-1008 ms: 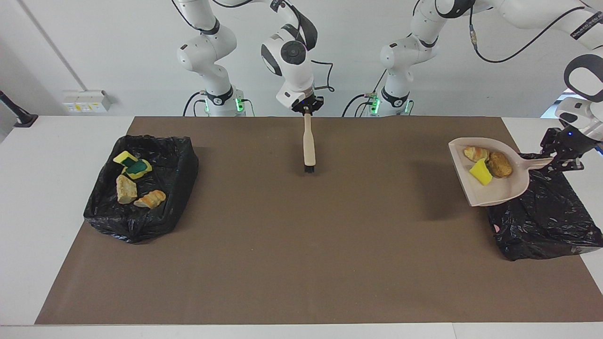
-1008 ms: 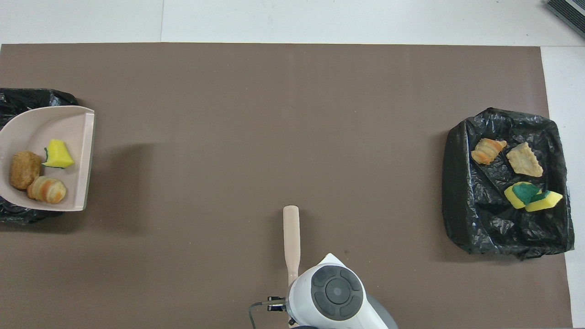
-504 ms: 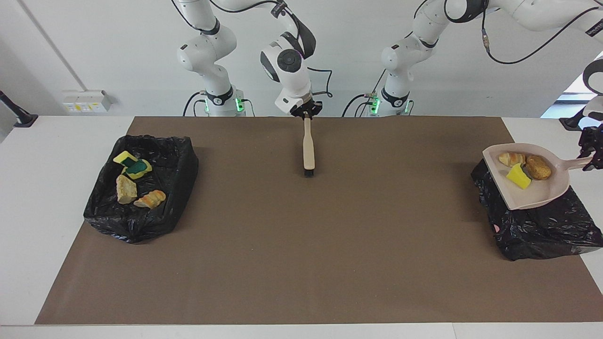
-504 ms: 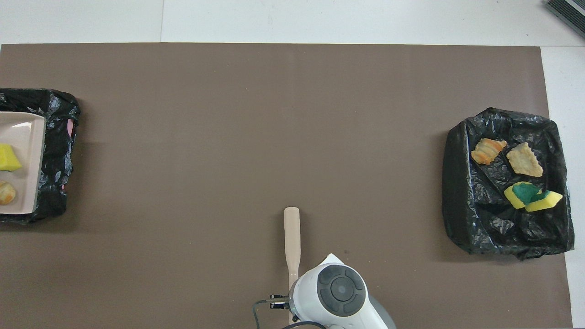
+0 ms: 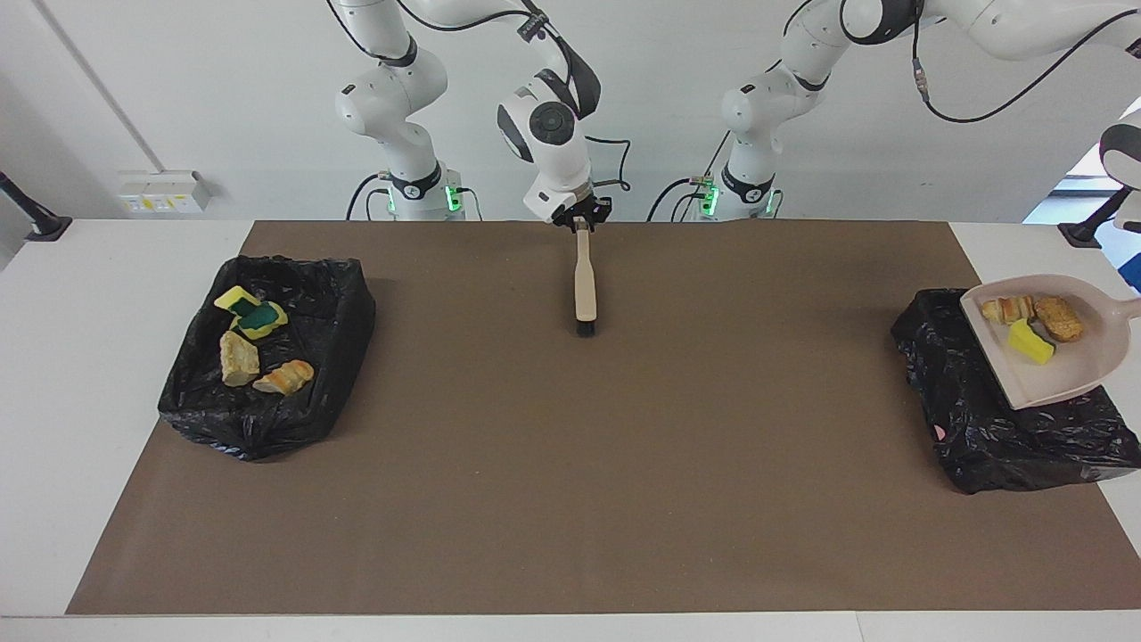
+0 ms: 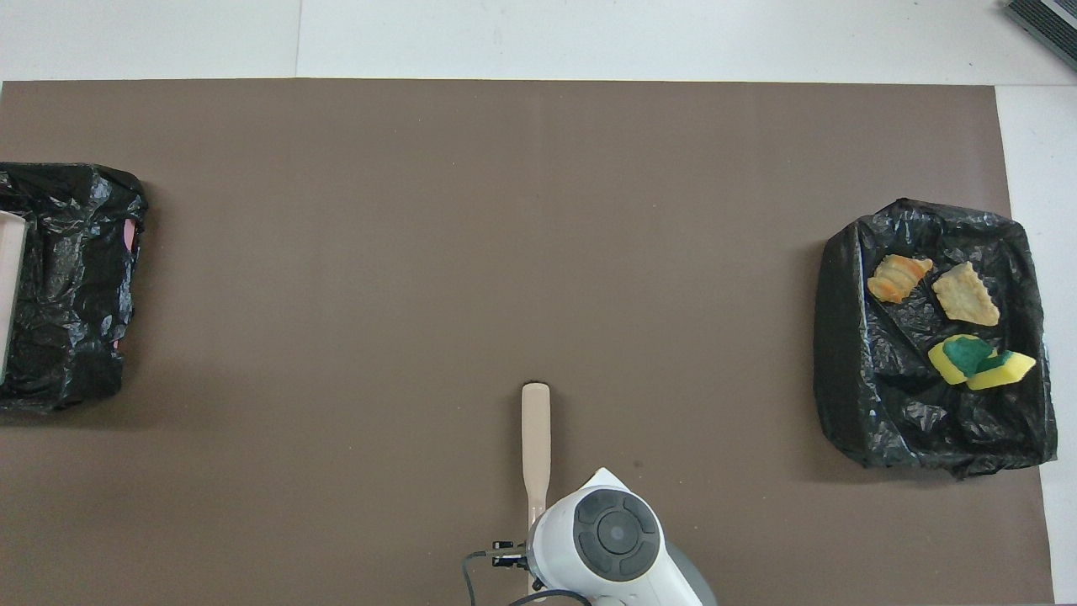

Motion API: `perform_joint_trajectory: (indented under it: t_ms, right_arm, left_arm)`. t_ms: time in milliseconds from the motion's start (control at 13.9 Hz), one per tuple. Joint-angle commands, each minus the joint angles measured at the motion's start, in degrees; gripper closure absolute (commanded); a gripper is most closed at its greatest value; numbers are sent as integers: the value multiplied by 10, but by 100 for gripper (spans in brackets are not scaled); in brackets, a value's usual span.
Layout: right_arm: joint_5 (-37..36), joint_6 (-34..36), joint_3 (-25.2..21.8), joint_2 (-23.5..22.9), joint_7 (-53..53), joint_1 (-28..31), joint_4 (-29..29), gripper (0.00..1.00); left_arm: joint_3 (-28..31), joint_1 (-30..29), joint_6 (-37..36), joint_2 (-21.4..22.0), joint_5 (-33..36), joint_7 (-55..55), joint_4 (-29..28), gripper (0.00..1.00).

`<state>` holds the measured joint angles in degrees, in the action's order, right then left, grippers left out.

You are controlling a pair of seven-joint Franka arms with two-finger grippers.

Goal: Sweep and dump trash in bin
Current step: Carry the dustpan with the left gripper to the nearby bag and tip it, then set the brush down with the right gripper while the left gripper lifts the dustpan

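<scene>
The left gripper is cut off past the edge of the facing view. Most of the left arm shows there, and the overhead view misses the gripper too. It is clamped shut on the dustpan [image 5: 1070, 379], whose handle runs out of the frame at that same edge. The pan hangs tilted over the black-lined bin [image 5: 980, 437] at the left arm's end of the table. In the overhead view only a thin sliver of the pan shows at the edge, and its load is out of sight there.

The right gripper [image 5: 580, 218] is at the tip of the brush [image 5: 585, 285] handle, at the edge of the brown mat [image 5: 570, 481] nearest the robots. I cannot tell whether its jaws grip the handle or stand clear of it. From overhead the arm's white wrist hides the gripper and the handle's end. The brush points away from the robots, bristles at the farther end.

Counted, there are seven scraps. Three ride on the dustpan: one yellow sponge piece [image 5: 1030, 342], one striped lump [image 5: 1007, 309] and one brown lump [image 5: 1059, 318]. Four lie in the second bin [image 5: 267, 428] at the right arm's end: two overlapping green-backed sponges [image 5: 254, 312], one tan lump [image 5: 239, 358] and one orange lump [image 5: 285, 377]. That makes two bins, one dustpan and one brush.
</scene>
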<state>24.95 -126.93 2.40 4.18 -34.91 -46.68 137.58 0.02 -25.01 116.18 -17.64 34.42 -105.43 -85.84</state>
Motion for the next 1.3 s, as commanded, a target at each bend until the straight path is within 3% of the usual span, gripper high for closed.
perform_joint_trajectory:
  t_ms: [0,216,648,792,1008,1224]
  right_arm:
    - [2,1,-5,-12,22,9,-32,0]
    - [-20,4,-8,-12,21,65,-63,0]
    - [-158,41,-7,-14,28,178,-133,0]
    - [-223,79,-6,-14,68,220,-160,0]
    - [-233,129,-8,-8,141,283,-186,0]
    - [-233,190,-10,-10,189,360,-236,0]
  left_arm:
    - [4,27,-3,26,75,65,-22,100]
    - [5,42,-4,39,148,102,-20,100]
    - [5,70,-50,89,247,174,-20,100]
    - [-1,73,-65,102,246,177,-26,100]
    - [-2,100,-100,102,239,193,-24,100]
    - [-2,158,-198,107,213,280,-24,100]
